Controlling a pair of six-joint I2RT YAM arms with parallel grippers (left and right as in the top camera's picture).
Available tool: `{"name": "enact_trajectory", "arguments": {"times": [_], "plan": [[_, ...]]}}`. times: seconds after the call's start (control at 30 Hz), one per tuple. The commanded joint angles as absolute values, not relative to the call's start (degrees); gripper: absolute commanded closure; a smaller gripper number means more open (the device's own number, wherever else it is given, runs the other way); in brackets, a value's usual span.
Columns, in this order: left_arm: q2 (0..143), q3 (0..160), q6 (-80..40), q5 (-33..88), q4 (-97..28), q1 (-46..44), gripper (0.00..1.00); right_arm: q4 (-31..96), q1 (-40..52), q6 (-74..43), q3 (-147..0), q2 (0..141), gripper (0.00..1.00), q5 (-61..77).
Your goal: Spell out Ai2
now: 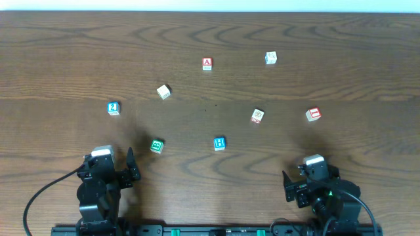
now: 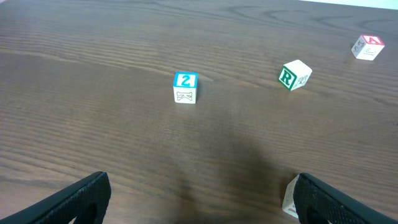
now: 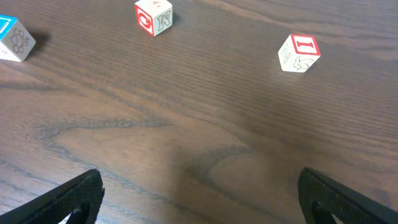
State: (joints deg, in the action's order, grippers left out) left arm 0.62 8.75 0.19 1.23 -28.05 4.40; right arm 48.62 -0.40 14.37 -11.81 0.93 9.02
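Note:
Small letter cubes lie scattered on the wooden table. The red A block (image 1: 207, 63) is far at the centre and shows at the far right in the left wrist view (image 2: 367, 46). The blue 2 block (image 1: 113, 108) lies straight ahead of my left gripper (image 1: 109, 169) and stands well clear of the open, empty jaws (image 2: 200, 190) in the left wrist view (image 2: 185, 87). The red I block (image 1: 314, 115) lies ahead of my right gripper (image 1: 311, 177), which is open and empty (image 3: 199, 190), and it shows upper right in the right wrist view (image 3: 299, 53).
Other cubes: a white one with a green R (image 1: 163, 91) (image 2: 294, 75), a green one (image 1: 156, 145) beside my left gripper's right finger (image 2: 290, 198), a blue H (image 1: 220, 143) (image 3: 13, 38), a red-lettered one (image 1: 257, 116) (image 3: 153, 15), and a white-blue one (image 1: 271, 58).

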Motion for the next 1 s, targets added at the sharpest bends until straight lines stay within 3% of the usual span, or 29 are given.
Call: {"name": "enact_trajectory", "arguments": {"times": [0.0,0.8,0.97], "plan": [[0.25,7.79,0.21,0.45,-28.01,4.58,0.05,48.84,-0.14,14.37,-11.00,0.32,0.01,9.65],[0.25,7.79,0.21,0.45,-28.01,4.58,0.05,48.45,-0.14,14.33,-11.00,0.32,0.01,9.69],[0.25,7.79,0.21,0.45,-28.01,4.58,0.05,38.52,-0.14,4.34,-11.00,0.32,0.01,18.02]]}}
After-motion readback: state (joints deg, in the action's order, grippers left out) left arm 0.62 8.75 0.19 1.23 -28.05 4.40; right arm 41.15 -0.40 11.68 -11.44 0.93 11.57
